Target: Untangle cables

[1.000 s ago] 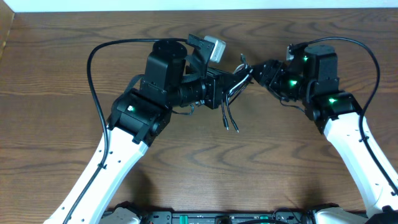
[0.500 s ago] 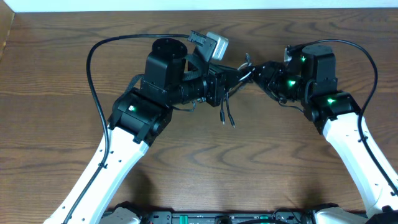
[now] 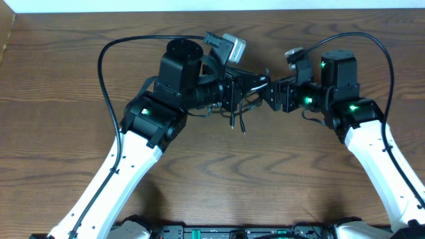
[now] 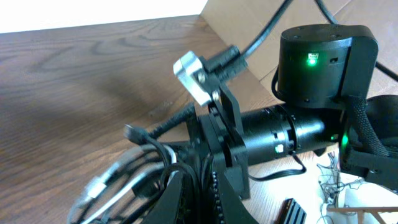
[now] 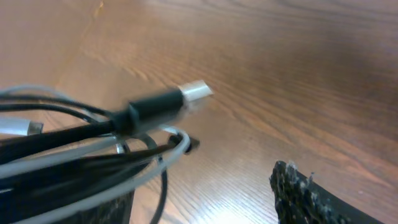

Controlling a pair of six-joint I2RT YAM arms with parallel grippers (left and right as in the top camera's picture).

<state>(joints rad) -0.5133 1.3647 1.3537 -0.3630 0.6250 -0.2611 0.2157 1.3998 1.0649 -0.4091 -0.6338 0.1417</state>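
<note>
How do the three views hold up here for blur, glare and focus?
Overhead: sharp and evenly lit, the cables distinct against the table. Left wrist: the near cables are soft, and the pale strip along the top edge looks washed out. Right wrist: the black plug is smeared, the cables beside it are out of focus, and there is a glare patch on the wood.

A dark brown wood-grain table fills the view, with a white strip along its far edge.

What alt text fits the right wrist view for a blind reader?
Black and white cables bunch at left, one black plug with a silver tip poking out over a wooden table; a dark fingertip shows bottom right.
</note>
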